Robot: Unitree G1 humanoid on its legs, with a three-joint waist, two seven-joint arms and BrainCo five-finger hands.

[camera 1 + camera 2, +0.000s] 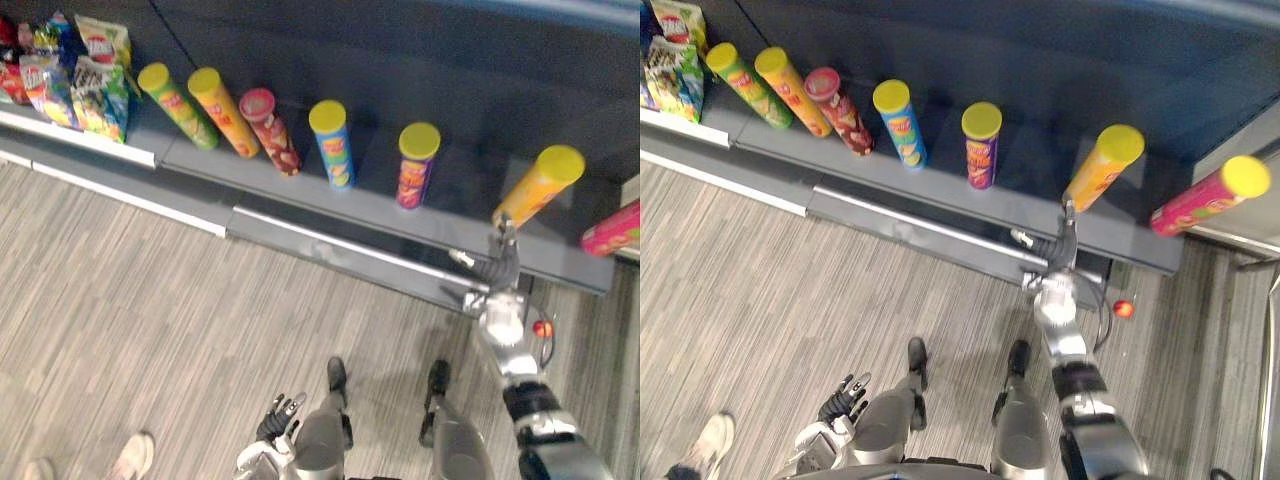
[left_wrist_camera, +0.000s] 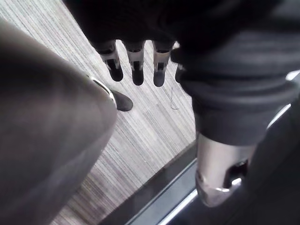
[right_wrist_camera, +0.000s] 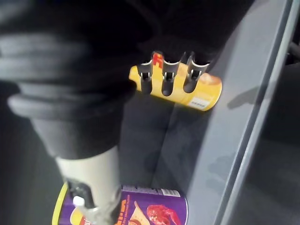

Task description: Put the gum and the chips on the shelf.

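Note:
An orange chips can with a yellow lid [image 1: 540,185] stands on the grey shelf [image 1: 370,205], tilted in this view. My right hand [image 1: 497,265] reaches up to its base. In the right wrist view its fingers [image 3: 166,77] are straight and lie against the orange can [image 3: 206,91] without curling round it, so the hand is open. My left hand [image 1: 280,415] hangs low by my side, fingers [image 2: 136,70] relaxed and holding nothing.
Several more cans line the shelf: green, orange, red, blue and purple [image 1: 415,165], with a pink one [image 1: 612,230] to the right. Chip bags [image 1: 90,70] fill the far left. A small red round thing [image 1: 1124,308] sits near my right forearm. A person's shoes [image 1: 130,455] show at lower left.

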